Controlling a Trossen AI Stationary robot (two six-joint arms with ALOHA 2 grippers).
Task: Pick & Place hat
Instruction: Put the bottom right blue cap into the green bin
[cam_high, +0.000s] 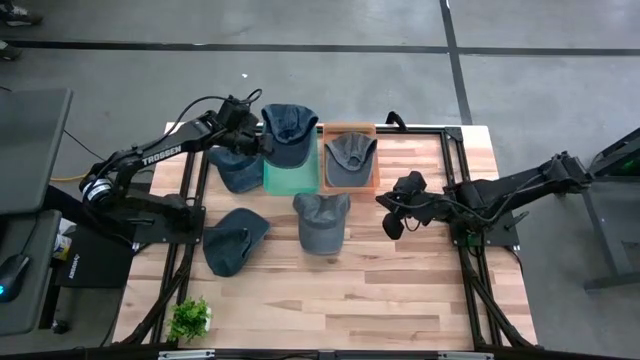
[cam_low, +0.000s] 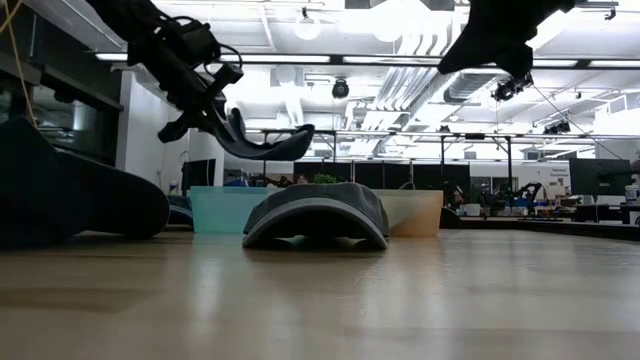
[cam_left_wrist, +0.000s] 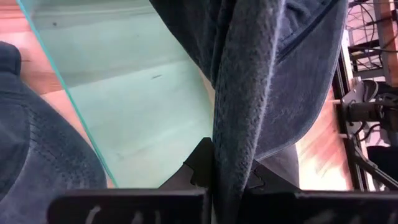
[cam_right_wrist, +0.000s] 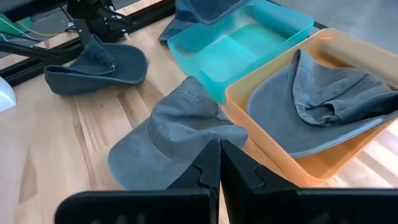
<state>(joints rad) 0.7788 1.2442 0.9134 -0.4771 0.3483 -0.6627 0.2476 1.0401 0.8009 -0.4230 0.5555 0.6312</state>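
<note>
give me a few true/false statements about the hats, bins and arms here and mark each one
1. The left end effector holds a dark blue denim cap above the teal plastic bin. True.
2. The orange plastic bin is empty. False: a grey-blue denim cap lies inside it.
3. The right end effector grips a cap. False: it is shut on nothing, hanging above the wooden table to the right of the loose grey-blue cap.
4. A small green plant stands near the table's front left corner. True.
5. The two bins sit side by side. True.
</note>
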